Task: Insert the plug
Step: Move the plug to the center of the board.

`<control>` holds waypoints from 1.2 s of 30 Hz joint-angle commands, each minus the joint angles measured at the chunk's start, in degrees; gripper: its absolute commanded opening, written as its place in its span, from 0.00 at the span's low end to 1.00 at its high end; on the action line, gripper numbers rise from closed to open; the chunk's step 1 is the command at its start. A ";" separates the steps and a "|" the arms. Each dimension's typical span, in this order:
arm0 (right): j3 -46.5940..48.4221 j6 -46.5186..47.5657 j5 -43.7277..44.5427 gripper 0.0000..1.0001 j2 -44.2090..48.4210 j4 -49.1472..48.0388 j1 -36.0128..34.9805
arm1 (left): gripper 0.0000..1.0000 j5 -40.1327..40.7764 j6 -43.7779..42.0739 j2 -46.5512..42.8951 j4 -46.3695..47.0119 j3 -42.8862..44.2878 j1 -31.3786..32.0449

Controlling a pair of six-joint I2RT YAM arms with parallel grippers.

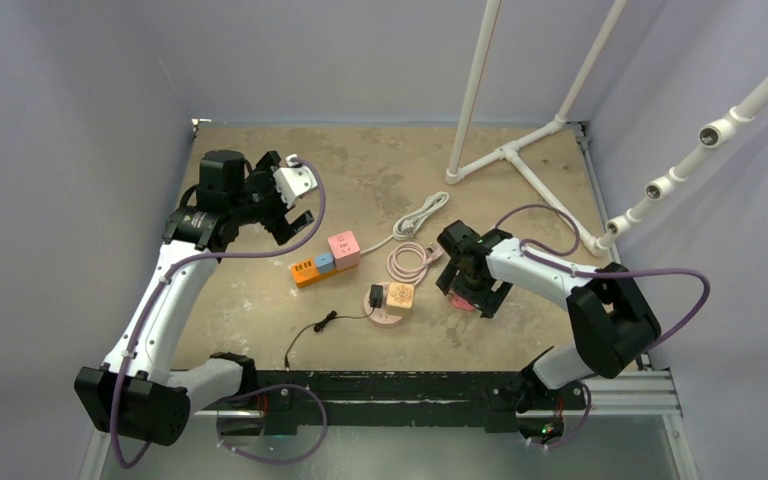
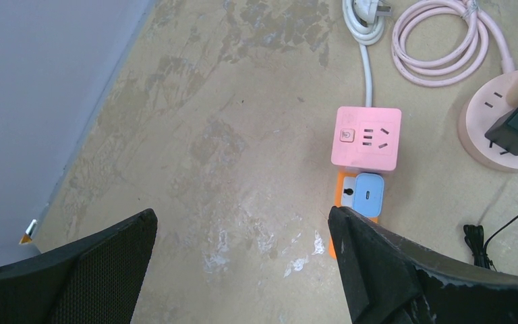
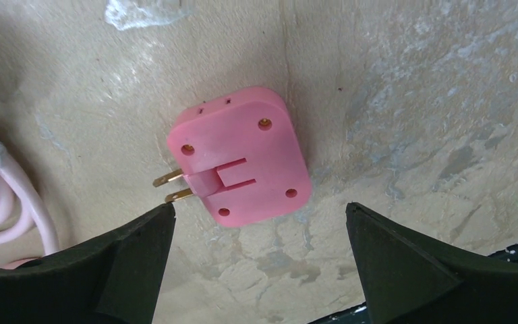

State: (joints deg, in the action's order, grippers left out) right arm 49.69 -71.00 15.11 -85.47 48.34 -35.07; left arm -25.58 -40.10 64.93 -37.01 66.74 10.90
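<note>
Pink plug (image 3: 239,158) lies flat on the table (image 3: 411,101), its two brass prongs pointing left in the right wrist view, below the wide-open, empty right fingers (image 3: 128,263). The left fingers (image 2: 108,263), equally wide and empty, hover near the orange power strip (image 1: 305,270), which carries a blue charger (image 2: 369,194). Overhead, the right arm hides most of the plug.

The desk (image 1: 380,170) is a tan, matte board with pale scuffs and blotches across its surface. Plain lavender-grey panels enclose it on three sides: back wall (image 1: 340,60), left wall (image 1: 60,150) and right wall (image 1: 750,230). A white pipe frame (image 1: 473,90) stands on the far right part of the desk. Its floor legs join at a tee fitting (image 1: 509,152), and its uprights rise out of view. A second white pipe (image 1: 717,131) with inline connectors slants up along the right wall. A black rail (image 1: 400,385) runs along the near edge. Lighting is even and diffuse, with soft shadows.
</note>
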 commanded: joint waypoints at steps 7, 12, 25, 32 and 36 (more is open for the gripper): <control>0.72 -0.01 2.98 0.99 -0.66 -8.81 3.12 | 0.99 -0.92 0.19 -0.49 0.11 1.72 -0.44; -1.26 1.75 3.47 0.99 -0.99 -13.96 5.29 | 0.99 -0.87 0.19 -0.34 -0.52 2.09 -0.44; -2.55 3.04 -0.47 0.91 -1.71 -15.78 6.27 | 0.99 -0.67 1.41 0.36 -1.04 3.83 -0.44; -4.85 4.98 -3.33 0.90 -2.24 -16.21 6.07 | 0.99 -0.47 1.69 0.13 -1.02 3.33 -0.44; -4.11 7.71 -4.39 0.86 -2.08 -17.65 5.72 | 0.99 -0.60 1.77 0.26 -0.71 3.31 -0.44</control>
State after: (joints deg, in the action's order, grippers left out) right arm 47.31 -65.49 13.82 -86.59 31.11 -29.08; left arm -25.54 -39.57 65.12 -38.63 68.36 10.90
